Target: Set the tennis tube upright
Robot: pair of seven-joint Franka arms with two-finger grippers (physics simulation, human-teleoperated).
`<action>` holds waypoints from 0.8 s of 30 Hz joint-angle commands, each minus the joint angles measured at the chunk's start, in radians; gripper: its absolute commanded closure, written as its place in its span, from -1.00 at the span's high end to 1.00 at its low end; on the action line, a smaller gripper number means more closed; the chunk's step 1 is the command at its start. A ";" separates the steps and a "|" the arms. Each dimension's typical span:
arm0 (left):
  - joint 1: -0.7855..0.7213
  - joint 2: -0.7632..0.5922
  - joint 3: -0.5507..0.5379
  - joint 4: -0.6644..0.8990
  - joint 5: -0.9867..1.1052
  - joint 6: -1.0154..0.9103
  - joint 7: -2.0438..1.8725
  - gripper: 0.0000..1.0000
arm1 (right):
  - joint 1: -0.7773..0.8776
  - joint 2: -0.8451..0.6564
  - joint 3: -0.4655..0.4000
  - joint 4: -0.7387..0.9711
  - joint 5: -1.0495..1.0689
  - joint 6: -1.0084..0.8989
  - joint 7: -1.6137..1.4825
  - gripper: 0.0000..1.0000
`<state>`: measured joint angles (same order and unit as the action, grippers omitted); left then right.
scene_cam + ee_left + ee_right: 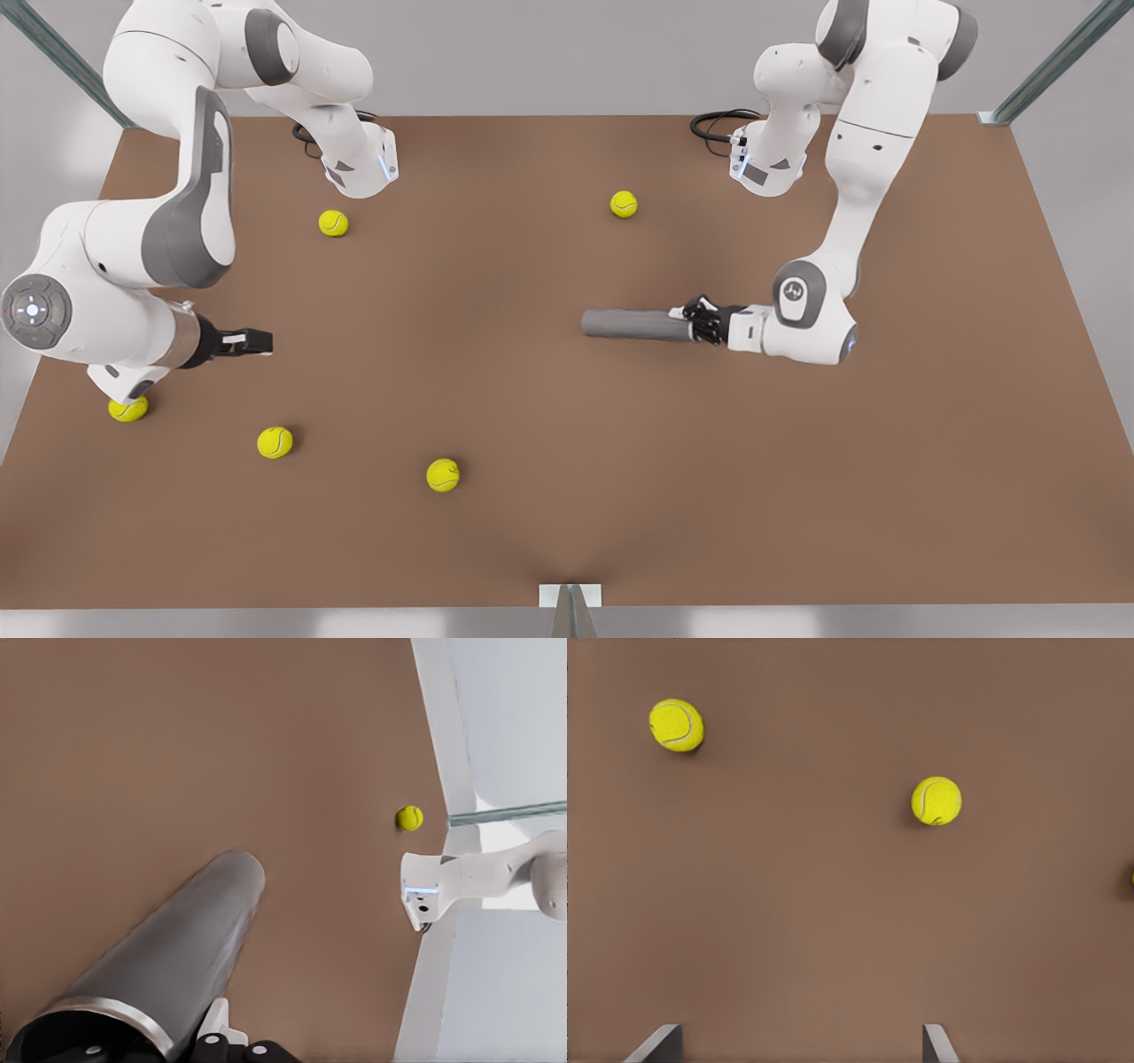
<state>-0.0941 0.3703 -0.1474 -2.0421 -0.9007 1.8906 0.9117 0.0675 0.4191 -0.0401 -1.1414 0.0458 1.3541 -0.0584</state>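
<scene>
One tennis tube (636, 324), grey, lies horizontal above the brown desk (532, 532), its far end pointing toward the front view's left and its near, metal-rimmed hollow end (84, 1028) held at the left tool (704, 321). That tool, on the arm at the front view's right, has its dark fingers closed around the tube's end; the tube reaches straight out from the tool, in line with the hand. Whether the tube's underside touches the desk cannot be told. One right tool (257, 341), on the arm at the front view's left, hangs well apart from the tube, across the desk's middle, holding nothing; its two fingertips (656, 1043) stand apart in the right wrist view, spread wide. Five tennis balls are scattered about the tube: one (624, 205) beyond it, one (333, 222) farther toward the front view's left, one (443, 475) nearer the camera, one (275, 442) below the right tool, and one (128, 408) partly under that arm.
</scene>
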 commanded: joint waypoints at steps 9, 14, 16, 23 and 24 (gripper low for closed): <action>0.005 -0.080 0.018 0.037 0.115 -0.102 -0.307 -0.57 | 0.002 0.000 0.000 -0.003 0.014 0.002 0.005 1.00; 0.007 -0.132 0.063 0.100 0.241 -0.154 -0.401 -0.57 | -0.002 0.000 0.000 -0.011 0.023 -0.006 0.003 1.00; 0.008 -0.149 0.065 0.125 0.309 -0.154 -0.467 -0.57 | -0.002 0.000 0.000 -0.009 0.025 -0.006 0.003 1.00; 0.016 -0.211 0.083 0.206 0.549 -0.153 -0.628 -0.57 | -0.008 0.000 0.000 -0.009 0.025 -0.006 0.002 1.00; 0.016 -0.214 0.083 0.221 0.566 -0.154 -0.636 -0.57 | -0.006 0.000 0.000 -0.009 0.025 -0.006 0.002 1.00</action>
<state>-0.0775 0.1614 -0.0650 -1.8320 -0.4128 1.7455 0.5718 0.0604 0.4201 -0.0399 -1.1511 0.0697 1.3496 -0.0565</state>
